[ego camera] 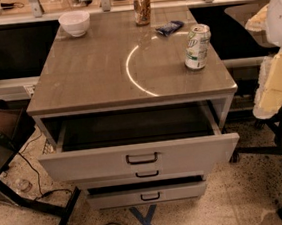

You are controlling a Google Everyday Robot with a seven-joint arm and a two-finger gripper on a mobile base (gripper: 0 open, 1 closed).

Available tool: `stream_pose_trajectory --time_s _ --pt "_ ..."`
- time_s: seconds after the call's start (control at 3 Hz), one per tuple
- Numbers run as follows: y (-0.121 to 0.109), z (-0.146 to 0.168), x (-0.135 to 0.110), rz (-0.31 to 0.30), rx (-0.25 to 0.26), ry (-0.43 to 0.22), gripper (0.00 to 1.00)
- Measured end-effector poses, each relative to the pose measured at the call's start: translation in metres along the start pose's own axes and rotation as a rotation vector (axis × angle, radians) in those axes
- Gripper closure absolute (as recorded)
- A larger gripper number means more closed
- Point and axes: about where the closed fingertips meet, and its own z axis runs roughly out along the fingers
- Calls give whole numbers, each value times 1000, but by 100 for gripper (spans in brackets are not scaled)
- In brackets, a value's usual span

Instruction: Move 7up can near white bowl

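Note:
The 7up can (197, 47), silver-white with green markings, stands upright near the right edge of the grey cabinet top (92, 74). The white bowl (75, 23) sits at the far left corner of the same top, well apart from the can. My right gripper is in this view. It is the white rounded shape (280, 14) at the right edge of the camera view, to the right of the can.
A brown-gold can (142, 7) stands at the back middle. A blue packet (169, 28) lies between it and the 7up can. The top drawer (140, 157) is pulled open. A black chair base stands at the right; a black stand (7, 133) at the left.

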Motion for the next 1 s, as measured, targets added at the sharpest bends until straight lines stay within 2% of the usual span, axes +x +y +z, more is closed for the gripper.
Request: stream_pose_trajectory --time_s 0.33,0.67,1.0 --pt "-1 -1 -1 2 6 -5 0" --pt "-27 14 6 109 43 -139 0" --pt "-64 28 13 197 134 -278 0"
